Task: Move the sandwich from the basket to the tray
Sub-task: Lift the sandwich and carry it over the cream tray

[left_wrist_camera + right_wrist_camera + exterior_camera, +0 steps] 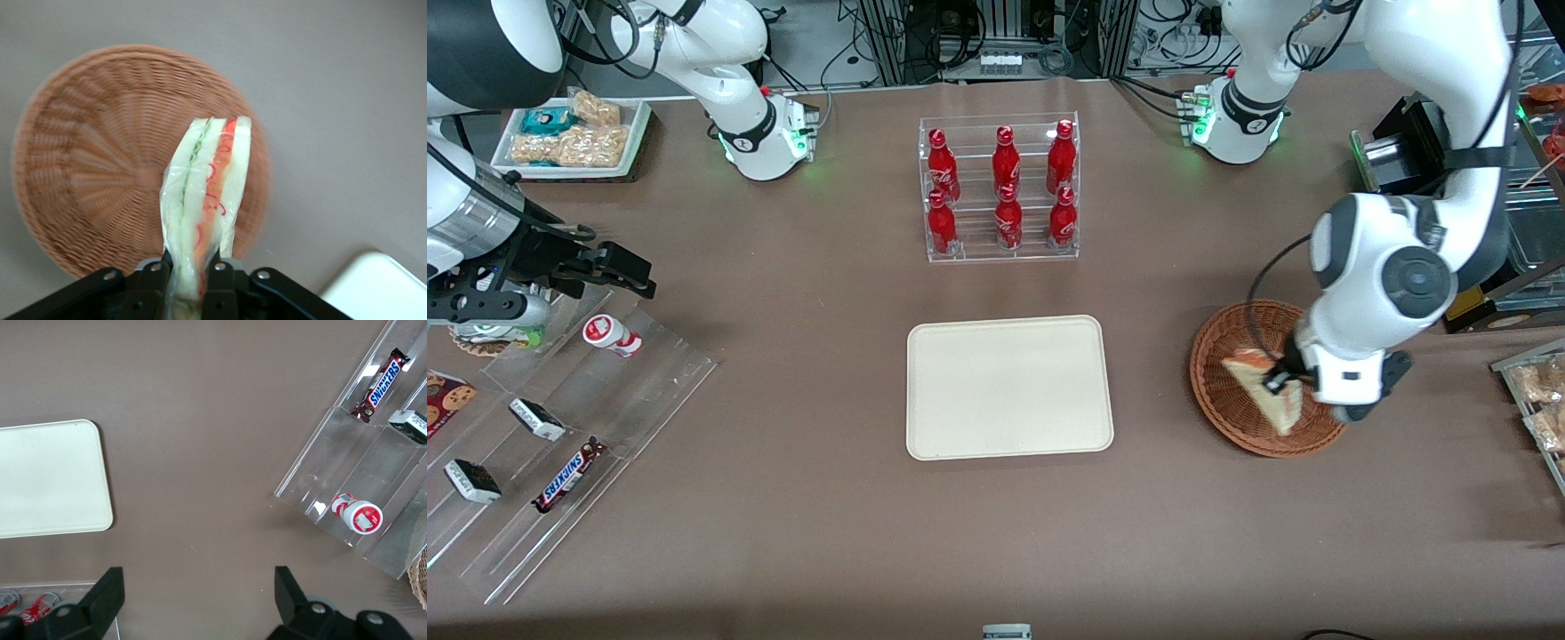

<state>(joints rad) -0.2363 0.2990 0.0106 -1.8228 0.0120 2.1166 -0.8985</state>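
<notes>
Nearest the front camera, the bare brown table (996, 551) runs out to the cream tray (1009, 387), which carries nothing yet. Toward the working arm's end of the table sits the wicker basket (1227, 391), and above it hangs the gripper (1279, 380), its two black fingers (155, 277) pinched narrow on the sandwich (1267, 391). In the wrist view the sandwich (208, 193) juts out from between the fingers with its layered edge showing, white bread around red, orange and green filling, all inside a thin clear wrap, while the basket (93, 167) lies beneath it; whether the wedge's tip touches the weave I cannot tell. It looks light and soft, so a hard squeeze would likely crush the bread and push the filling out, and the glossy wrap may let it slide. Taking it across the flat bread faces near one end, as the fingers do, seems sound, since the faces give broad contact. A corner of the tray (373, 287) shows nearby, so the carry looks short.
</notes>
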